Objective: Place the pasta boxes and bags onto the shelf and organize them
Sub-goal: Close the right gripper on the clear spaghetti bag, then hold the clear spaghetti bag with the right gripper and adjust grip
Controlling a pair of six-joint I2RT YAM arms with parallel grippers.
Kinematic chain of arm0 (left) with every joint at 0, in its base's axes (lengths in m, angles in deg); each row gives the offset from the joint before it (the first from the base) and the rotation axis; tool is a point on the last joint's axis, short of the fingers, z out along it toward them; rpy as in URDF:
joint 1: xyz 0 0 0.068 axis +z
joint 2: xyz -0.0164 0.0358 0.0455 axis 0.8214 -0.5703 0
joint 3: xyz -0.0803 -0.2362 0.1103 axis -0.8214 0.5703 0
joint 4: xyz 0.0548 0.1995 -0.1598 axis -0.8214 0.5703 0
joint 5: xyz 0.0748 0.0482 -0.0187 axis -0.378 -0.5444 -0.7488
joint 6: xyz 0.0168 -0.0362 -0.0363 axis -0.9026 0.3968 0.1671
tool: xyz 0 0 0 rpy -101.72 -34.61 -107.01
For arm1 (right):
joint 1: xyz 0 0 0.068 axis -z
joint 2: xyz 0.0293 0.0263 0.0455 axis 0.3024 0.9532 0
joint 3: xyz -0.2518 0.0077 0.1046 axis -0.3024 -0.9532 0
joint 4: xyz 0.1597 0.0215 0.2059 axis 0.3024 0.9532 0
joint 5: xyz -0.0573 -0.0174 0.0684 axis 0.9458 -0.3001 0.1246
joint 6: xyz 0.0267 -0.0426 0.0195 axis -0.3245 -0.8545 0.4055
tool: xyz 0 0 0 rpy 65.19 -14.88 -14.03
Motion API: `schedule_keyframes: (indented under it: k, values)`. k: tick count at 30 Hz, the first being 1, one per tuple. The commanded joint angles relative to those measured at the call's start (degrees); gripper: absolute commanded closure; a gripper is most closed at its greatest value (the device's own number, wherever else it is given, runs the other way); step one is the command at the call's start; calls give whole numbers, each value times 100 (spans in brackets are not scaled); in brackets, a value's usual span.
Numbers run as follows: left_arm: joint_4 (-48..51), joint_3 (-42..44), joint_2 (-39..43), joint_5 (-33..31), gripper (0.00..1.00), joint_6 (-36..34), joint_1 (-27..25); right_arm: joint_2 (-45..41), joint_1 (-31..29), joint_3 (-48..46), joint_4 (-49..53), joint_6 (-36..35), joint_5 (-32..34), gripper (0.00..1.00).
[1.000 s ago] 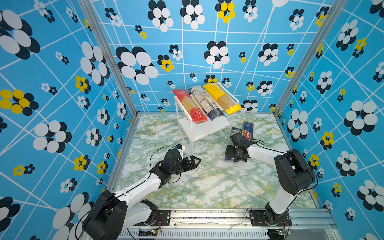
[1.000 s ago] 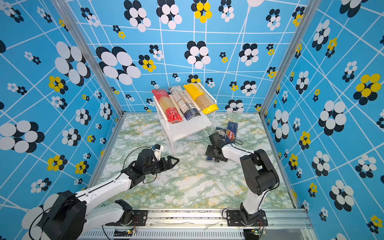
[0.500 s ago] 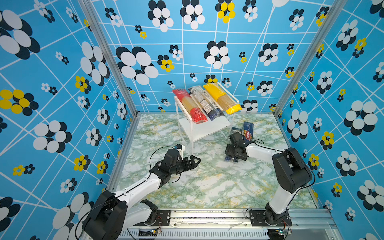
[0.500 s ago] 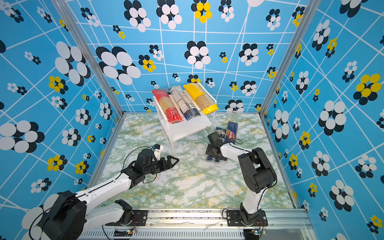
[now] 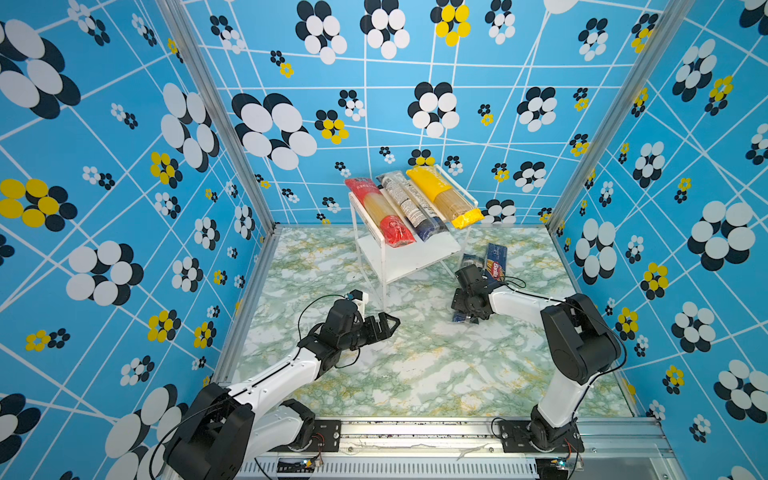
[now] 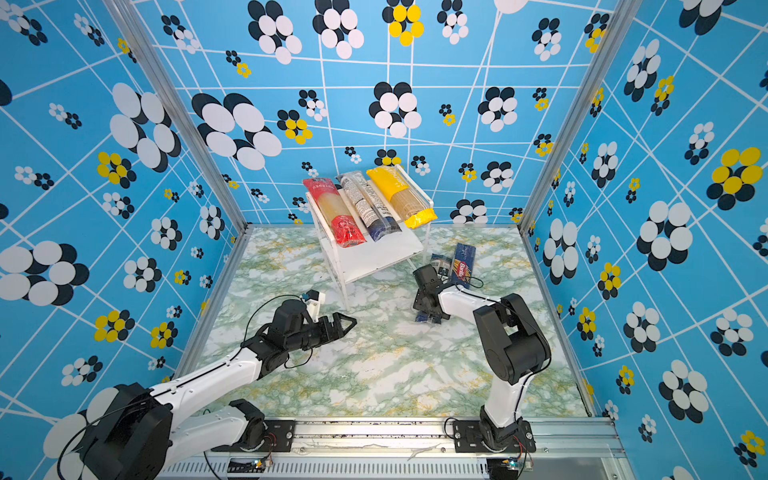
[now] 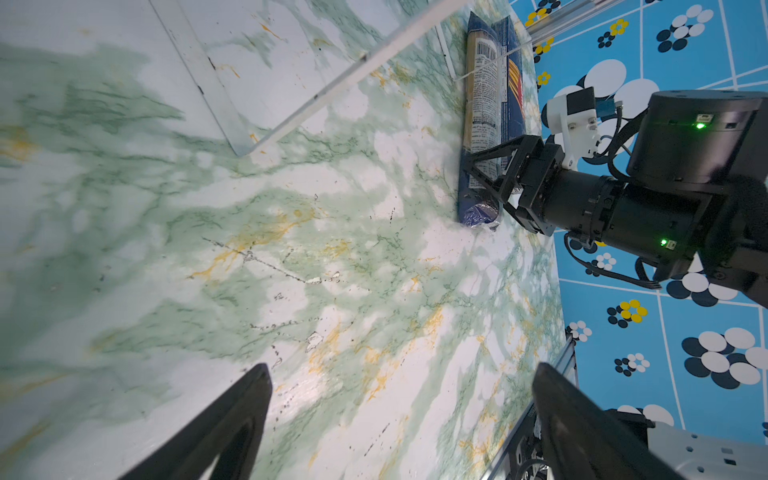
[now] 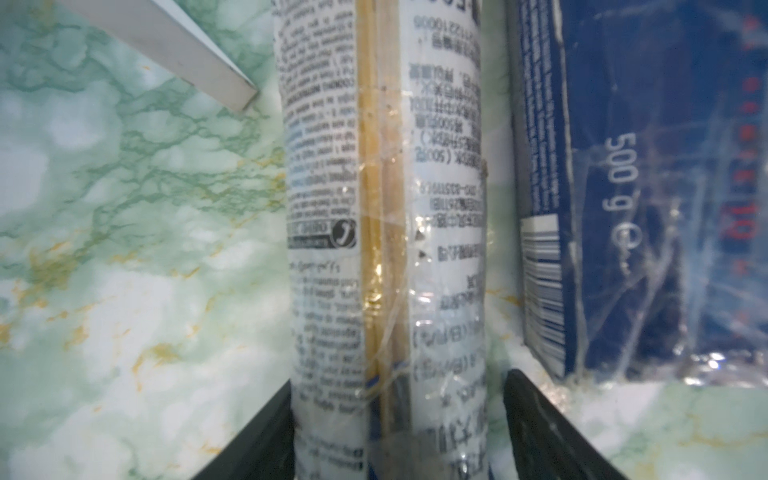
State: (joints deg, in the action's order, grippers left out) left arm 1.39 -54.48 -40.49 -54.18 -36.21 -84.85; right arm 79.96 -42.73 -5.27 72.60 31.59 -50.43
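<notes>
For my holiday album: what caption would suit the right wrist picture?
The jaws flank a clear spaghetti bag lying on the marbled table, a navy box beside it.

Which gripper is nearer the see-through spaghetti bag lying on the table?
Right. The right gripper straddles the spaghetti bag; the left gripper hovers over the table, well apart from it.

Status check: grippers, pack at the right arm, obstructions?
Left gripper open, empty, over the floor. Right gripper open, jaws straddling the see-through pack, not clamped. Barilla box lies close alongside, not on it.
</notes>
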Motion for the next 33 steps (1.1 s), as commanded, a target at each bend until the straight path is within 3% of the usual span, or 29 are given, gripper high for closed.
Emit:
schedule_keyframes:
  k: [1,19,28,33]
  values:
    - [42,95,120,14,1,-65,54,210,-1,-29,99,64,73,27]
    - [47,106,128,6,1,-57,71,238,-2,-84,81,-188,119,38]
    - [43,111,120,14,1,-57,80,225,0,-84,100,-172,240,25]
    - [43,120,129,14,1,-50,89,262,4,-73,82,-176,225,25]
